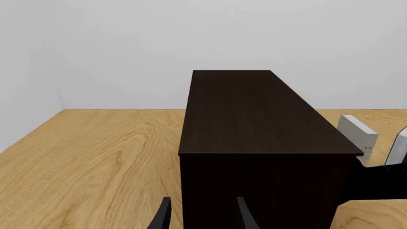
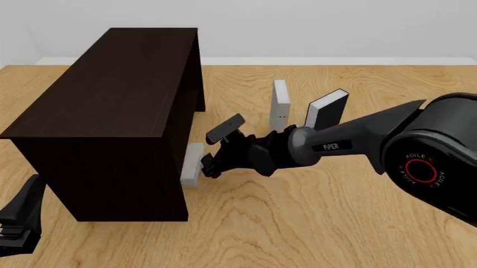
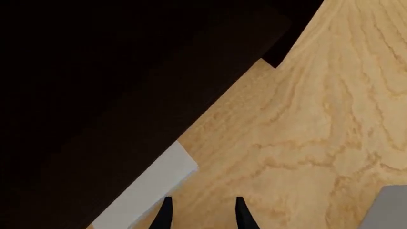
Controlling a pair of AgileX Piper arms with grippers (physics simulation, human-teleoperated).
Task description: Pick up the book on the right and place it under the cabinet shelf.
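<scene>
While the book (image 2: 191, 165) stands half tucked under the cabinet shelf (image 2: 111, 84), the right claw (image 2: 212, 151) hangs spread and empty beside it; a careless retreat could topple it outward.

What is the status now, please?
Right gripper jaws open, empty, beside the book. Book at the cabinet shelf edge, partly under. Left gripper open, idle. Nothing blocking.

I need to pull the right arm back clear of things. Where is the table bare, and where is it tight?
Bare wood lies on the near right, below the right gripper, and left of the cabinet. It is tight at the cabinet's right side, where the book sits, and behind the arm, where the grey book and black book stand.
</scene>
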